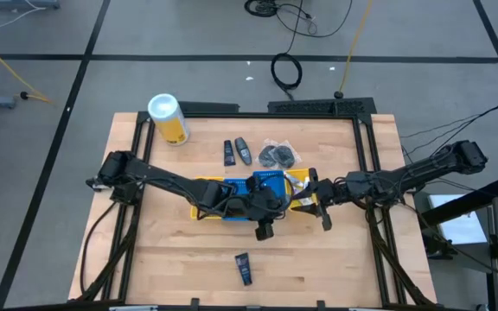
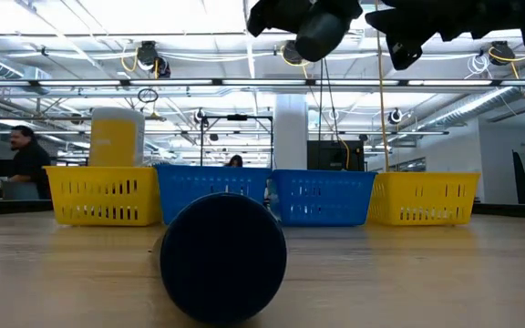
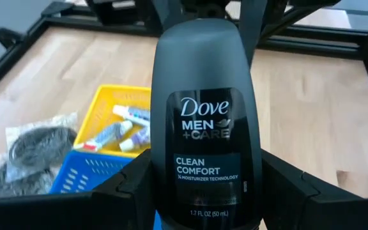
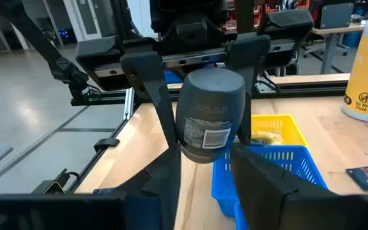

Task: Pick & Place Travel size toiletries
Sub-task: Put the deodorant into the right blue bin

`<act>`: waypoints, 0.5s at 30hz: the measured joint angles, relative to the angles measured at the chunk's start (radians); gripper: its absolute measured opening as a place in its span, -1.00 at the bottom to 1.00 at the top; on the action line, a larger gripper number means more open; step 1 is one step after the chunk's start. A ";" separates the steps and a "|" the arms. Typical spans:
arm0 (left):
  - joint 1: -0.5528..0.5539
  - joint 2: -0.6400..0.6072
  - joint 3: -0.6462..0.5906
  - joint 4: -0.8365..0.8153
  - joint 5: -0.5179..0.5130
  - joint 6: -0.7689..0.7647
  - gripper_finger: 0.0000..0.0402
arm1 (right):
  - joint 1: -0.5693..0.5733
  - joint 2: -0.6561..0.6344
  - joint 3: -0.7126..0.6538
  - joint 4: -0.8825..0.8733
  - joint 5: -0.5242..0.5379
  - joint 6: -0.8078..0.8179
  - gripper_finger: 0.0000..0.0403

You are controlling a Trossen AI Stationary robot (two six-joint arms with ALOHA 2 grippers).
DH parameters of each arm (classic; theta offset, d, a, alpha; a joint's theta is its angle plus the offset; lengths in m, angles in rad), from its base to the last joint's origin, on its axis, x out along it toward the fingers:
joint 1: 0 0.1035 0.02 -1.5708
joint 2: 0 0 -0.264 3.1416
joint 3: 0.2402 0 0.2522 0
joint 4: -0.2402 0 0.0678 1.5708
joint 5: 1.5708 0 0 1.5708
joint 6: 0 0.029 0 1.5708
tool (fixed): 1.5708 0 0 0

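Dove bottle [image 3: 203, 128] label, left fingers [image 3: 133, 191] clamping

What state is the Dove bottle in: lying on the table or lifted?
Lifted. The left gripper clamps the Dove bottle from both sides, with the table below it.

Dark grey oval plastic Dove bottle [image 3: 203, 121]: black label, white lettering, pale blue "Clean Comfort" line; barcode patch white on its back [image 4: 208, 137].
Left of it: yellow slatted plastic bin [image 3: 110, 105], blue slatted plastic bin [image 3: 85, 172].
Inside yellow bin: white tubes [image 3: 123, 128], red-blue print.
Farther left: clear packets [image 3: 27, 153], black round contents.
Pale wood bench [image 1: 335, 250], black frame.
Yellow canister [image 1: 169, 119], white lid.
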 joint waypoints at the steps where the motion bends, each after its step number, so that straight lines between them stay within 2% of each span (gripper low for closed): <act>1: 0.003 0.000 0.000 0.004 0.003 0.008 -0.03 | 0.000 0.000 0.000 0.003 0.000 0.000 -0.30; 9: 0.021 0.000 0.000 0.027 0.004 0.060 -0.03 | 0.000 0.000 0.000 0.078 0.001 -0.038 0.06; 15: 0.023 0.000 0.000 0.094 0.009 0.128 -0.03 | -0.002 0.000 0.000 0.113 0.058 -0.048 0.19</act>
